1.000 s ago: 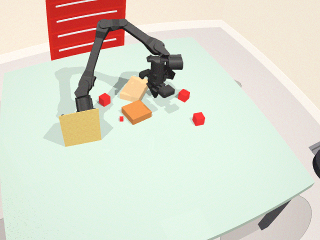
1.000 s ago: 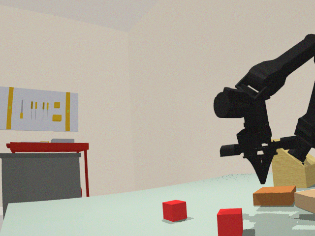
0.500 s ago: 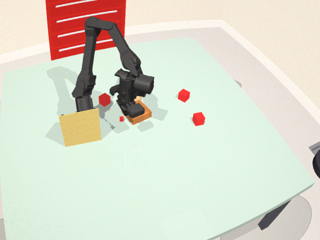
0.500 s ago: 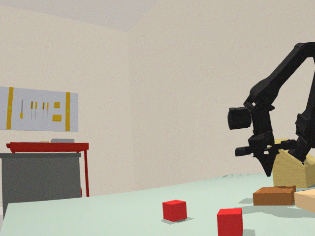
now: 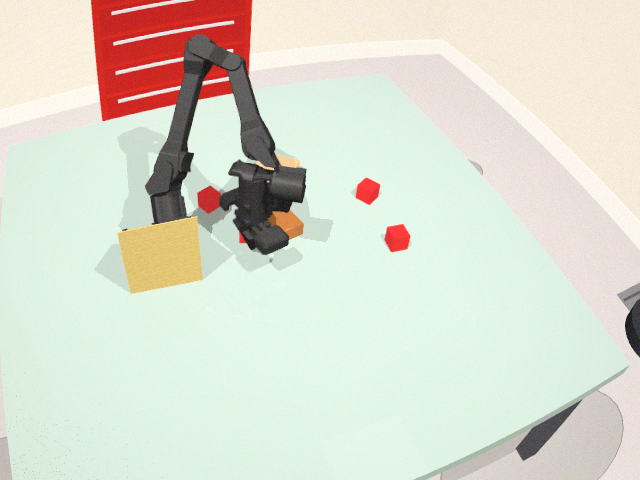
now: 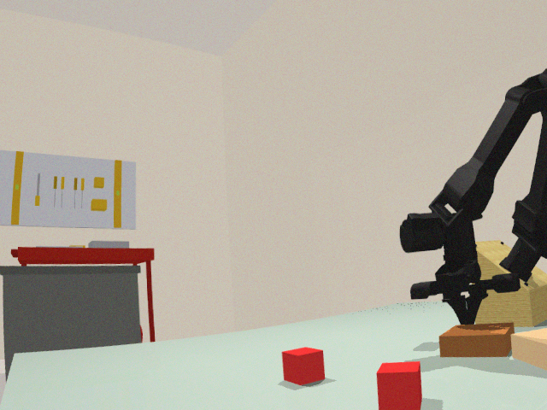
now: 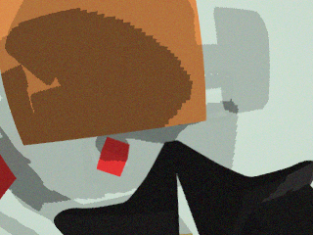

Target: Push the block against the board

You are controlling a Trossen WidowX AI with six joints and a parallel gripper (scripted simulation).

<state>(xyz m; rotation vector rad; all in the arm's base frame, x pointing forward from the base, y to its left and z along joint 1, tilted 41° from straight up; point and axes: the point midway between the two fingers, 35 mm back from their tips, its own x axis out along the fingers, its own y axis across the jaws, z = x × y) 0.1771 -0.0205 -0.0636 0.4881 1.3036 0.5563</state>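
The orange square block [image 5: 292, 225] [image 6: 474, 345] [image 7: 122, 59] lies flat on the table, partly hidden by the hand in the top view. The pale tan board [image 5: 289, 161] [image 6: 530, 346] lies behind it in the top view, mostly hidden by the arm. In the exterior view their outlines meet, but I cannot tell whether they touch. My gripper [image 6: 467, 321] [image 7: 171, 147] is shut and empty, pointing down, its tips just beyond the block's side facing away from the exterior camera. I cannot tell whether they touch that side.
A small red cube [image 5: 241, 238] [image 7: 113, 157] is near the fingertips. Another red cube [image 5: 209, 199] is near the arm's base. Two red cubes [image 5: 368, 191] [image 5: 397, 238] are at the right in the top view. A yellow wooden piece [image 5: 160, 255] [image 6: 503, 304] stands by the base.
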